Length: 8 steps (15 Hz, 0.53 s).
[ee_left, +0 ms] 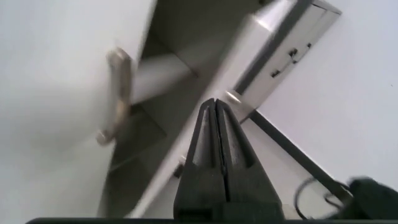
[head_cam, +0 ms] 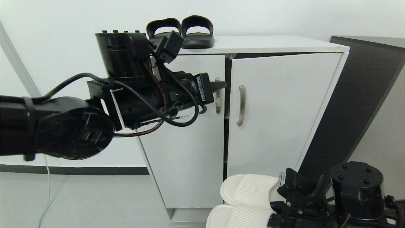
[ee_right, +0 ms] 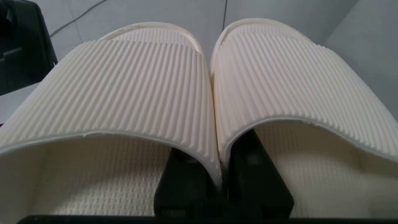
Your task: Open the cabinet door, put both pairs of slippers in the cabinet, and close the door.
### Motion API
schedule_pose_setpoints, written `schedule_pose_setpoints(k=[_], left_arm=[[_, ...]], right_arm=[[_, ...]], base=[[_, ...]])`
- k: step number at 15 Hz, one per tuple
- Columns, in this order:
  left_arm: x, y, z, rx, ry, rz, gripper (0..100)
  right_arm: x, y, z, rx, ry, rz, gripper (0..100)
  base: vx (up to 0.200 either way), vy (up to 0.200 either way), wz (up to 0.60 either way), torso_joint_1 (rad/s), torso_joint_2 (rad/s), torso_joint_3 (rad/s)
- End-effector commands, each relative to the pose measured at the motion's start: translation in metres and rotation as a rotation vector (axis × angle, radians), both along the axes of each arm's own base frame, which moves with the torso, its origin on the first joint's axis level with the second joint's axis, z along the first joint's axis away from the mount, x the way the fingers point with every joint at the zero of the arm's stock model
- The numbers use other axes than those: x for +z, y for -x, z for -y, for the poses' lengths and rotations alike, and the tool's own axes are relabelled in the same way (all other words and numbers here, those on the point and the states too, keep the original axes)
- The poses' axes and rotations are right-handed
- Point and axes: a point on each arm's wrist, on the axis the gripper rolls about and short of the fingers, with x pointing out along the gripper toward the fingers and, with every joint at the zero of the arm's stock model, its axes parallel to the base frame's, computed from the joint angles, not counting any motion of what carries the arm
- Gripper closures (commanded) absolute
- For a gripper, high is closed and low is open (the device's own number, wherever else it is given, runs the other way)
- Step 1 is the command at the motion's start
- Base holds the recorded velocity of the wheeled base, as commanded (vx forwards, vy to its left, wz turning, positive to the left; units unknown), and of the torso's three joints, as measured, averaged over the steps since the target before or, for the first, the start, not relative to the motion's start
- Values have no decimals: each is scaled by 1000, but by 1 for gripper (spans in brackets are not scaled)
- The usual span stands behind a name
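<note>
Left gripper [head_cam: 221, 85] at top end of left door handle [head_cam: 217, 95], tip at dark gap between doors. Handle long axis vertical. Left arm about as near as right.

Left wrist view: fingers [ee_left: 208, 134] pressed together, holding nothing, handle just beside them; cannot tell if touching.

Left door [head_cam: 190, 152] looks barely ajar; next move likely to the right, fingers into the gap between doors.

Right gripper [ee_right: 221, 183] low, near right, pinching white slippers [head_cam: 250, 193] by inner strap edges.

Black slippers [head_cam: 186, 30] on cabinet top [head_cam: 269, 42], far.

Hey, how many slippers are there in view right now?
4. Two black slippers sit side by side on the cabinet top. Two white slippers are low before the cabinet, clamped together in the right gripper. More could be hidden inside the cabinet.
</note>
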Motion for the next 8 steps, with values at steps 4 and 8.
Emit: schedule_pose_setpoints(k=[4, 8], left_arm=[[-16, -41, 26, 1, 6, -23, 100], [-21, -49, 32, 5, 64, -18, 100]], right_arm=[[-1, 0, 0, 1, 4, -3, 100], [-3, 1, -2, 9, 10, -9, 100]], base=[[0, 0, 0, 0, 0, 0], [0, 0, 0, 0, 0, 0]])
